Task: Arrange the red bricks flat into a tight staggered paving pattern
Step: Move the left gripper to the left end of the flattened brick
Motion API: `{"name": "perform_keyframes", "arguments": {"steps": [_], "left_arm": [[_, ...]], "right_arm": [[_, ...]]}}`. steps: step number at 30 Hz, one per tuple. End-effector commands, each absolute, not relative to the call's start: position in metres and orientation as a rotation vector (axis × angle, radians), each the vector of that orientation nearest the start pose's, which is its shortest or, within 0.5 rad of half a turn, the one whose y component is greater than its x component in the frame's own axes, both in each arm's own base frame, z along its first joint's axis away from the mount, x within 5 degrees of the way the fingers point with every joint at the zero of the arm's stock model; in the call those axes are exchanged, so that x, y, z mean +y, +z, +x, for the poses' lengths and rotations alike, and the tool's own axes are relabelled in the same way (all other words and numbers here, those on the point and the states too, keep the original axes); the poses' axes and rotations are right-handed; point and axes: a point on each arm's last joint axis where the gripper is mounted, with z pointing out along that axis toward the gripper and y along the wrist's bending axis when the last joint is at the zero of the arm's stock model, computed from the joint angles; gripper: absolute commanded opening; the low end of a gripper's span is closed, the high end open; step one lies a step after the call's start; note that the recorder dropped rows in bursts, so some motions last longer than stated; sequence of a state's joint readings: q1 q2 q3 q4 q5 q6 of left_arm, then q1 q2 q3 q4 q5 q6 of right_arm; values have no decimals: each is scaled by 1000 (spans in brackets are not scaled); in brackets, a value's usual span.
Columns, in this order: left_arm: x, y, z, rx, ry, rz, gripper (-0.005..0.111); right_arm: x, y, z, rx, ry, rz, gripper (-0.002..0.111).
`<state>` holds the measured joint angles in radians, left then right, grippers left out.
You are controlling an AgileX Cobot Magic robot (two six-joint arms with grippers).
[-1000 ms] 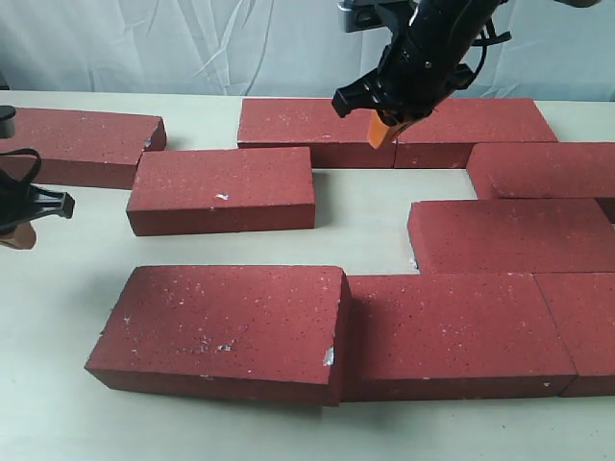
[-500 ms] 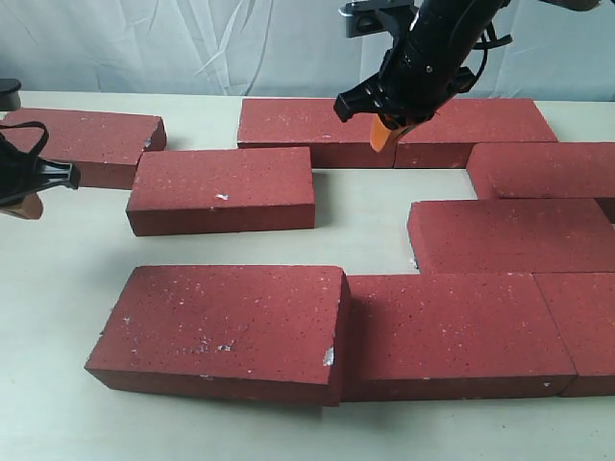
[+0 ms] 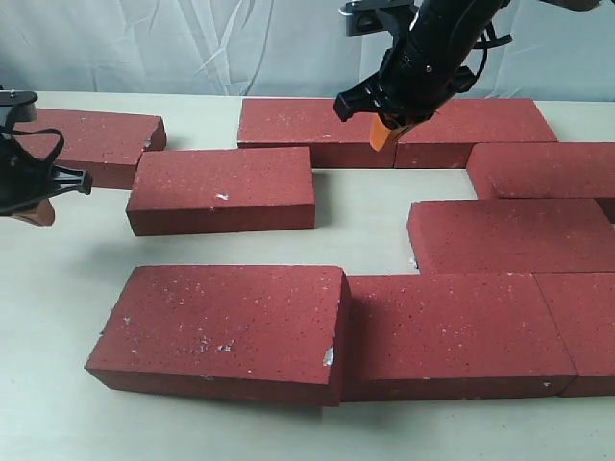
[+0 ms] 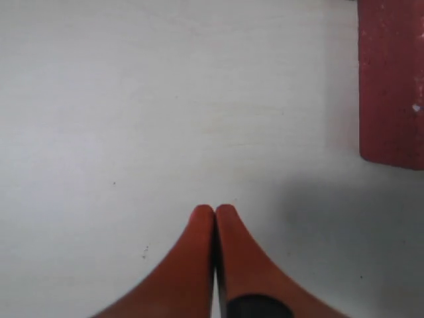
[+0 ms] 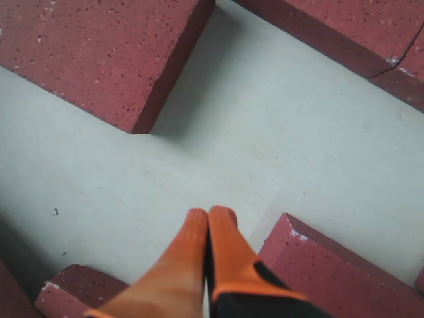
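We saw the red bricks [image 3: 221,189] lying flat on the table [image 3: 58,317], three butted end to end along its near edge and two toward the far edge. The middle ones sat apart with bare gaps, so we judged the paving roughly half closed up. Open table at the centre and by the left edge left room to slide them, and both the left end effector [image 3: 36,211] and right end effector [image 3: 381,134] were clenched on nothing.
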<state>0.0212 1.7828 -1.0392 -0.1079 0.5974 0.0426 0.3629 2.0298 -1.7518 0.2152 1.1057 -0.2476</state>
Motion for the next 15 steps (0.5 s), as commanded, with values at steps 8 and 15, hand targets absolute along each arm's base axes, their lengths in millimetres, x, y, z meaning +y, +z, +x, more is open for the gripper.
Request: {"name": "perform_keyframes", "arguments": {"steps": [8,15], "left_arm": [[-30,153,362,2844,-138,31,0],[-34,156,370,2755,-153,13,0]], "right_arm": [[169,250,401,2743,306,-762,-1],[169,250,401,2739,299,-763,-1]]}}
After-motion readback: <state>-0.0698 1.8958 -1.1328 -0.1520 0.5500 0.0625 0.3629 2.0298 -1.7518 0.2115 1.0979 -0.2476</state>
